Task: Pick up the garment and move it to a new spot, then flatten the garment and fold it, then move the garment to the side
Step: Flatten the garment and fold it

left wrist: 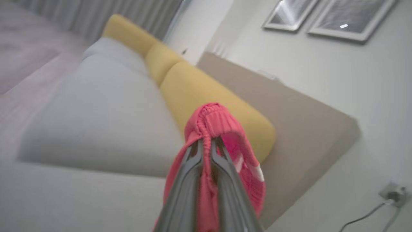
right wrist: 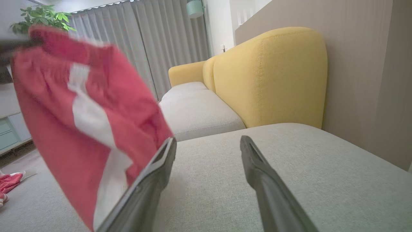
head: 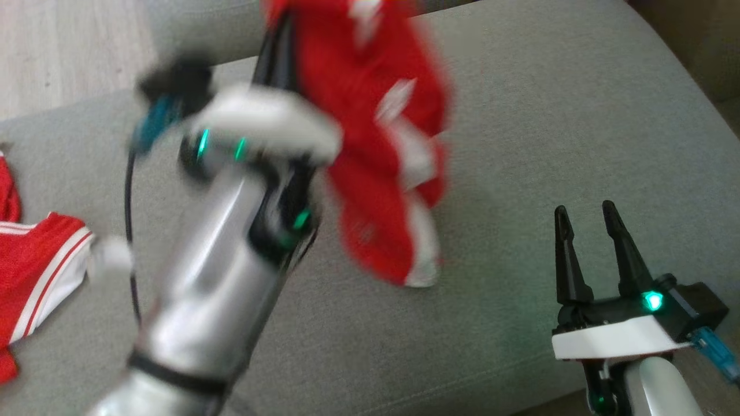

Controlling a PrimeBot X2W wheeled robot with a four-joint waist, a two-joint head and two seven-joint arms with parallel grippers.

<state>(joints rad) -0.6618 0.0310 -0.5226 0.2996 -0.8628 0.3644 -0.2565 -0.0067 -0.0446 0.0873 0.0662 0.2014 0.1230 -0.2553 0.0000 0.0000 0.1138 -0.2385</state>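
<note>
Setting: home living room. Evidence: grey fabric sofa seat (right wrist: 289,167) beneath the right tool (right wrist: 208,140), with mustard-yellow backrests (right wrist: 270,77) just ahead and to its right. Floor-length grey curtains (right wrist: 154,42) hang further ahead, and a potted plant (right wrist: 42,17) stands far to its left. Beyond the left tool (left wrist: 209,141) are two framed pictures (left wrist: 351,19) on a pale wall (left wrist: 322,80) and a blurred wall socket (left wrist: 391,193) with a cable. Pale plank floor (head: 63,52) past the sofa.

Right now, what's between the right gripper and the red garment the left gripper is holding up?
Just bare grey sofa cushion, as the head view shows. The garment hangs from the shut left gripper, well apart from the open right gripper.
</note>
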